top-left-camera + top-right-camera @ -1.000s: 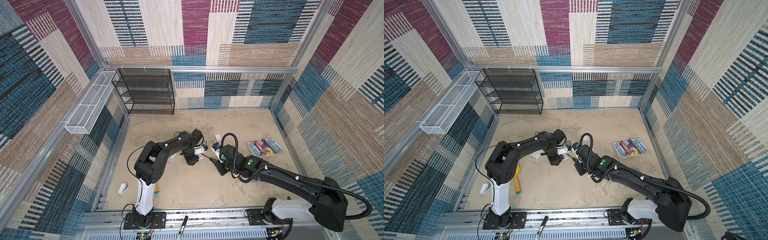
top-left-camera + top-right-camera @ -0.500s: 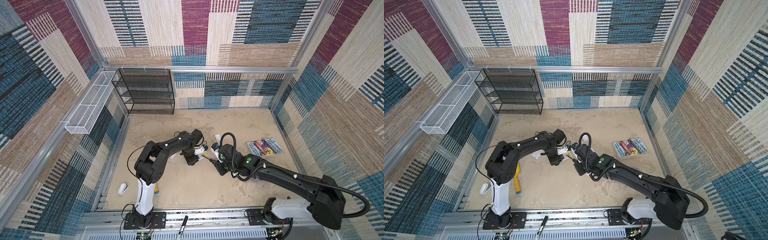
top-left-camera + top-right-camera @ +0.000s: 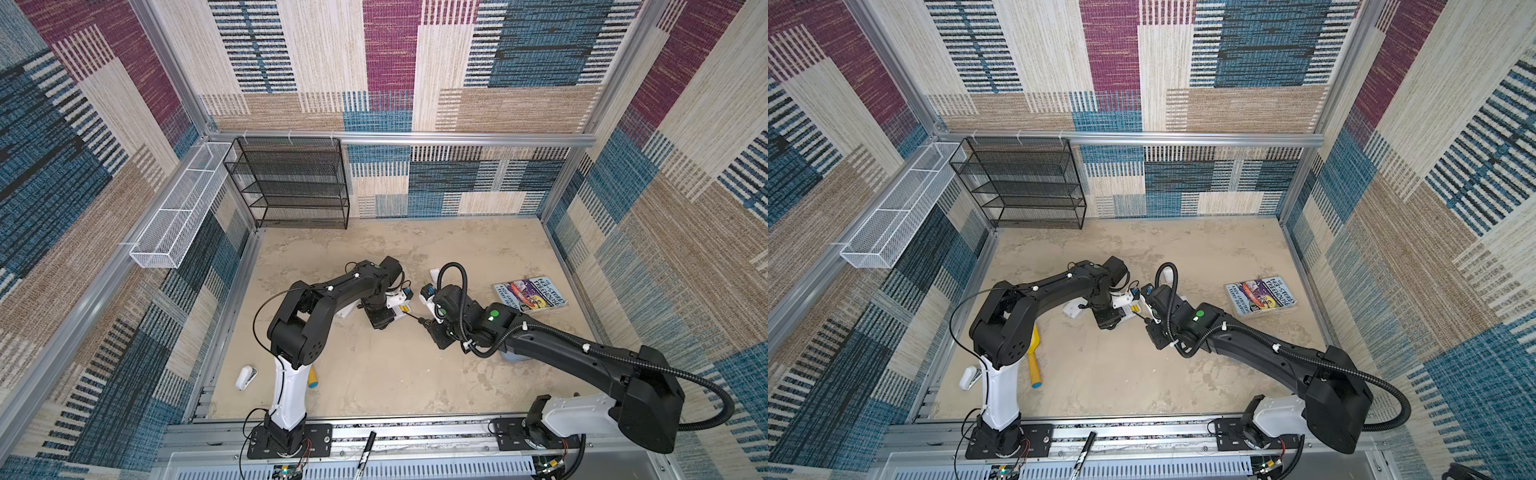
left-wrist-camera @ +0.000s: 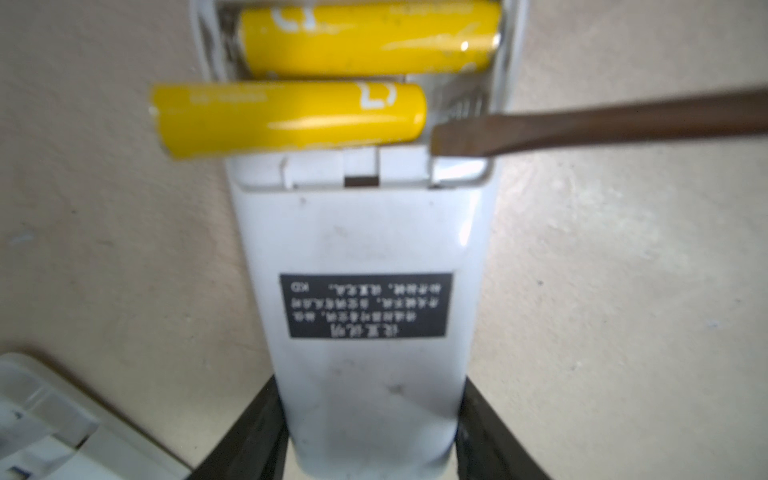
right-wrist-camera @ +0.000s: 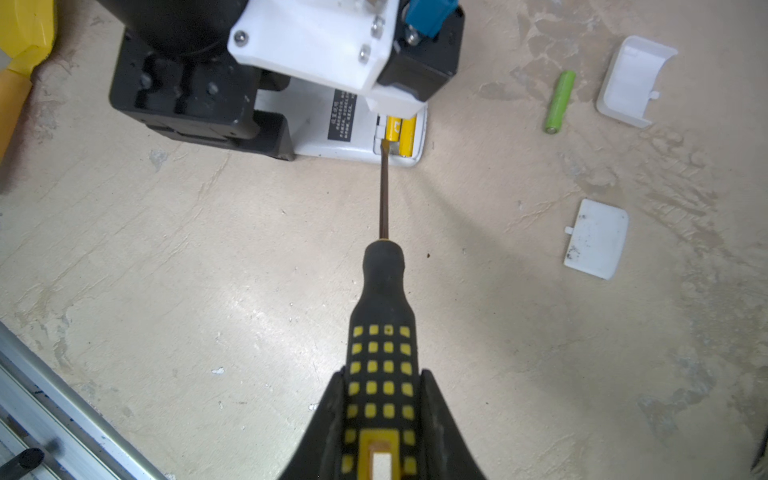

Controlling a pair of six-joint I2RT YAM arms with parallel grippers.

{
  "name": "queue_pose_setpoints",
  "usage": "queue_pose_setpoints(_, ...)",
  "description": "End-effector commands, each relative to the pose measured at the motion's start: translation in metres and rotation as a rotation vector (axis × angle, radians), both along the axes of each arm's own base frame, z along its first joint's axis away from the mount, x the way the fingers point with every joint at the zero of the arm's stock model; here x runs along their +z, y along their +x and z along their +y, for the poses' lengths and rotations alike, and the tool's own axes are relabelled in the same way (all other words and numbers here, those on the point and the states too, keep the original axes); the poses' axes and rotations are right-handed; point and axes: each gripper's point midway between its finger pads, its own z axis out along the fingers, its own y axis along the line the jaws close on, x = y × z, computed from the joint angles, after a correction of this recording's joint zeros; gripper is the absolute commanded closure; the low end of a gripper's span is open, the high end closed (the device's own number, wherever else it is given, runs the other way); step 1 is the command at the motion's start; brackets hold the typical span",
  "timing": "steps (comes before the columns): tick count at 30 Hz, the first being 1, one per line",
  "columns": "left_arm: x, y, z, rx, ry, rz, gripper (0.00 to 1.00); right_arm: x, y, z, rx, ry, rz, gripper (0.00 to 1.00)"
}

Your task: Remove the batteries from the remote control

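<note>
The left gripper (image 4: 370,432) clamps the white remote control (image 4: 361,249). The right gripper (image 5: 380,415) clenches a screwdriver (image 5: 382,291), its blade just beside a protruding yellow battery (image 4: 291,118).

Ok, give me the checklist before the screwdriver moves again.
1. Hold on remote by left pincer: ok.
2. Hold on screwdriver by right pincer: ok.
3. Placement of blade tip at the end of the nearer yellow battery: ok.
4. Contact between blade tip and that battery: cannot tell.
5. Removal of nearer yellow battery: not ok, one end overhangs the remote's side, the rest lies in it.
6. Removal of second yellow battery: not ok, seated.
</note>
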Motion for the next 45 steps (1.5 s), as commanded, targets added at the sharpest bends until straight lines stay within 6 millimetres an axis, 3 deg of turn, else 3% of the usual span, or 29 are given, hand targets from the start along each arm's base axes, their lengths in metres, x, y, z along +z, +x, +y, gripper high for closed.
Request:
queue_pose_setpoints(1, -0.011, -0.006, 0.024, -0.017, 0.116, 0.028, 0.43, 0.0, 0.002, 0.003, 0.006, 0.002, 0.0, 1.0)
queue_pose_setpoints(13, -0.012, -0.006, 0.023, -0.017, 0.11, 0.029, 0.43, -0.009, 0.008, 0.006, 0.008, -0.021, -0.008, 1.0)
queue_pose_setpoints(23, -0.012, -0.018, 0.016, -0.008, 0.063, 0.084, 0.43, 0.002, 0.017, 0.012, -0.052, 0.122, -0.108, 1.0)
queue_pose_setpoints(45, -0.014, -0.022, 0.019, 0.013, 0.071, 0.1, 0.42, 0.013, 0.028, 0.006, -0.12, 0.145, -0.175, 1.0)
